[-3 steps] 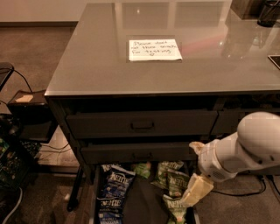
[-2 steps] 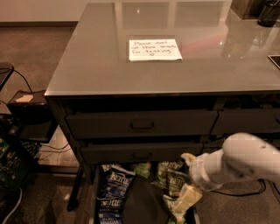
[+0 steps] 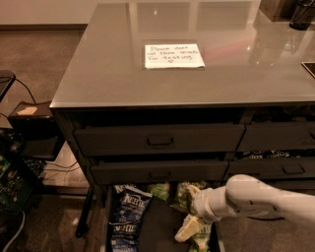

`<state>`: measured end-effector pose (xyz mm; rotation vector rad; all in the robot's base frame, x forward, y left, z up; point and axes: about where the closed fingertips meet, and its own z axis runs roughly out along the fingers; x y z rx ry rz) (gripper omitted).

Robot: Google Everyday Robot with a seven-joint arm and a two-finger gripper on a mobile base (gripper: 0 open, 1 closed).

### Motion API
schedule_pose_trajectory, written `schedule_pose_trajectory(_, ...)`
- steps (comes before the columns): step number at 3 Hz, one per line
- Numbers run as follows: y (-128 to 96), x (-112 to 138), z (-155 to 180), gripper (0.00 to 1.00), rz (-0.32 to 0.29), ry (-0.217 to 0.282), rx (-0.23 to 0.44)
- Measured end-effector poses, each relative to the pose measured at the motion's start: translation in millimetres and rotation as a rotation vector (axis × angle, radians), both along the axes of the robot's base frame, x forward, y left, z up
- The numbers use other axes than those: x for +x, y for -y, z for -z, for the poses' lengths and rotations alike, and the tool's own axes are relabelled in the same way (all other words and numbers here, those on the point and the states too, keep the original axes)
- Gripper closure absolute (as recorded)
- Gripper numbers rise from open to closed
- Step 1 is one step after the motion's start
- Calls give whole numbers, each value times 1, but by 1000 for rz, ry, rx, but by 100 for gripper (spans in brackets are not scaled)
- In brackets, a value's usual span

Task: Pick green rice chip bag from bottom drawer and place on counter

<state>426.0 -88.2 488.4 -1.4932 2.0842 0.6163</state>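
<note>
The bottom drawer (image 3: 114, 197) is pulled open at the lower edge of the view, with a dark floor. Green bags (image 3: 183, 193) lie along its back and right side, and one bright green patch (image 3: 160, 191) shows beside them. I cannot tell which of these is the green rice chip bag. My gripper (image 3: 188, 228) reaches in from the right on the white arm (image 3: 256, 199). It hangs low inside the drawer, over a green bag (image 3: 203, 241) near the right wall. The glossy grey counter (image 3: 108, 74) with its white note (image 3: 173, 55) lies above.
A dark blue Kettle bag (image 3: 125, 216) lies on the drawer's left side. Two shallower drawers (image 3: 160, 140) with handles sit shut above it. A black box (image 3: 29, 128) and cables stand on the floor at the left. Dark objects (image 3: 300, 15) stand at the counter's far right.
The arm has swung left and down, carrying the gripper from the drawer's right edge deeper in over the green bags. The bags and the drawers have not visibly moved.
</note>
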Motion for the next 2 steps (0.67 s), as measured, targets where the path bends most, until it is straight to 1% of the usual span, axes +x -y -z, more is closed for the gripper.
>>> schedule_pose_trajectory(1, -11, -16, 34, 0, -1, -67, 41)
schedule_pose_trajectory(2, -11, -16, 34, 0, -1, -67, 41)
